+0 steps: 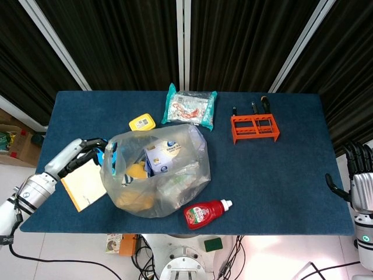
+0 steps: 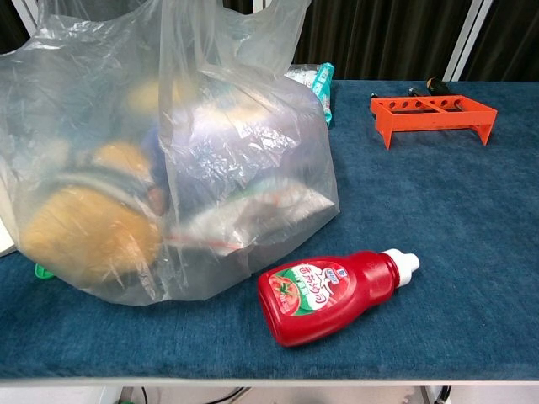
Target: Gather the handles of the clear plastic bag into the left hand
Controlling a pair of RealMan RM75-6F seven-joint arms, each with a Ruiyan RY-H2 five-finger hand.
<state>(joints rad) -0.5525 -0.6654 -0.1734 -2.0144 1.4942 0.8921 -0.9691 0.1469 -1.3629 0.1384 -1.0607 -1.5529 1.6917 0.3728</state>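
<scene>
One clear plastic bag (image 1: 156, 172), filled, table centre. One red ketchup bottle (image 1: 206, 212) at 5 o'clock of bag. One orange rack (image 1: 254, 127) at 2 o'clock. One snack packet (image 1: 189, 107) at 12. One yellow box (image 1: 142, 122) at 11. One notepad (image 1: 84, 184) at 9. Two hands: left hand (image 1: 78, 155), right hand (image 1: 356, 175).

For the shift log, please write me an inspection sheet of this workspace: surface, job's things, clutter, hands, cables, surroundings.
Surface: blue table, covered with felt-like cloth.
Job's things: clear plastic bag, full, standing at front left; handles not gathered.
Clutter: red sauce bottle lying in front of the bag; orange rack; snack packet; yellow box; notepad.
Hands: left hand over the notepad beside the bag, fingers apart, holding nothing; right hand off the table's right edge, holding nothing.
Cables: some on the floor below the front edge.
Surroundings: dark curtains behind.
</scene>
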